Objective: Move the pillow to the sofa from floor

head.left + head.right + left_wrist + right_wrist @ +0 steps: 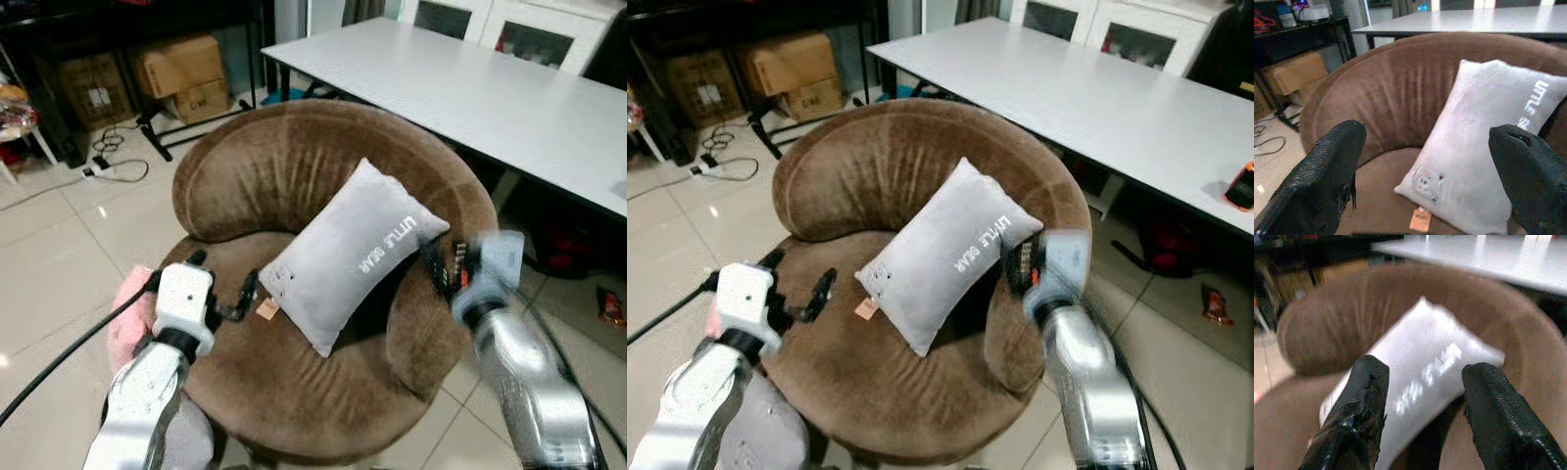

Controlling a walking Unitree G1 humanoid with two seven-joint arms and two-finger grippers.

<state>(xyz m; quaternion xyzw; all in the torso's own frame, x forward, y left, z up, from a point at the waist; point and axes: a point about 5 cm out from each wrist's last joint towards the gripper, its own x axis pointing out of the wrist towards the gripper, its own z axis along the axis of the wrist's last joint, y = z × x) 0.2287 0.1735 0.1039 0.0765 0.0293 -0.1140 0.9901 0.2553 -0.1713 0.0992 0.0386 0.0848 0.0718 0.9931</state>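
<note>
A grey pillow (348, 253) with white lettering and a small bear patch leans tilted on the seat and backrest of a round brown sofa chair (294, 392). My left gripper (228, 286) is open just left of the pillow's lower corner, over the seat. My right gripper (446, 266) is open at the pillow's right end, by the chair's right arm, and looks blurred. In the left wrist view the pillow (1484, 147) lies ahead between the spread fingers (1327, 171). The right wrist view shows the pillow (1420, 377) beyond its fingers (1359, 411).
A long white table (470, 98) stands behind and right of the chair. Cardboard boxes (181, 73) and cables (108, 157) lie on the tiled floor at back left. Something pink (127, 318) sits by the chair's left side. A red object (610, 305) lies on the floor at right.
</note>
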